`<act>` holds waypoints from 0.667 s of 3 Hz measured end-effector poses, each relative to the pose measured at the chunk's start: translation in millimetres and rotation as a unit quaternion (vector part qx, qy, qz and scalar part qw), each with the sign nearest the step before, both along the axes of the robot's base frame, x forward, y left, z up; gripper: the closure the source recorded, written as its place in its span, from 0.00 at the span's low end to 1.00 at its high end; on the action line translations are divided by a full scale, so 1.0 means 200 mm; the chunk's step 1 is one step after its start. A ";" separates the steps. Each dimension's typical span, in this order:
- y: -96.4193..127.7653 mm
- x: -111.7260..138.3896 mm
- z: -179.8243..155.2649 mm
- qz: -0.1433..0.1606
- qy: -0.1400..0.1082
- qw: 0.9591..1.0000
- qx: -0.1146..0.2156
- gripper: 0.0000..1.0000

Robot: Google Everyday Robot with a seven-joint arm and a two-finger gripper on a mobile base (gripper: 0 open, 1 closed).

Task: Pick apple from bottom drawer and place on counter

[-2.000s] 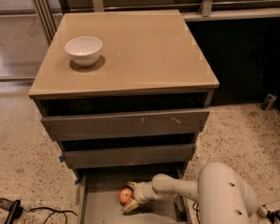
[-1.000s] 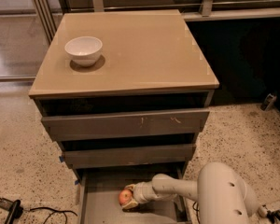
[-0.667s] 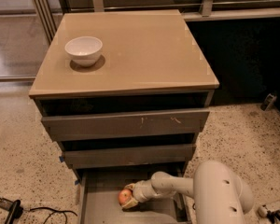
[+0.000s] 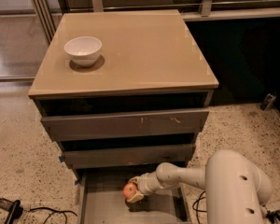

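Camera view shows the gripper inside the bottom drawer, jaws pinching the apple, so the grasp seems done and the next move is lifting it up to the counter.

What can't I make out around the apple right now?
All in the camera view:
1. Right side of the apple: covered by the gripper, right against it inside the bottom drawer.
2. Front of the bottom drawer: cut off by the lower edge.
3. Its back: hidden under the middle drawer.
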State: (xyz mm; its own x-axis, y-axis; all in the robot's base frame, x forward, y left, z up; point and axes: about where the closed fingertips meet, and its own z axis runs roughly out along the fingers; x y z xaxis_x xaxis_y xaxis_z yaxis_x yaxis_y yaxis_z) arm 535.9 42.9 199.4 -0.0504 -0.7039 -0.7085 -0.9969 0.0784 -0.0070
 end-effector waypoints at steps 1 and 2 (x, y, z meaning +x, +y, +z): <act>-0.09 -0.10 0.28 0.006 -0.033 0.999 0.006 1.00; -0.15 -0.21 0.42 0.013 -0.047 0.999 0.011 1.00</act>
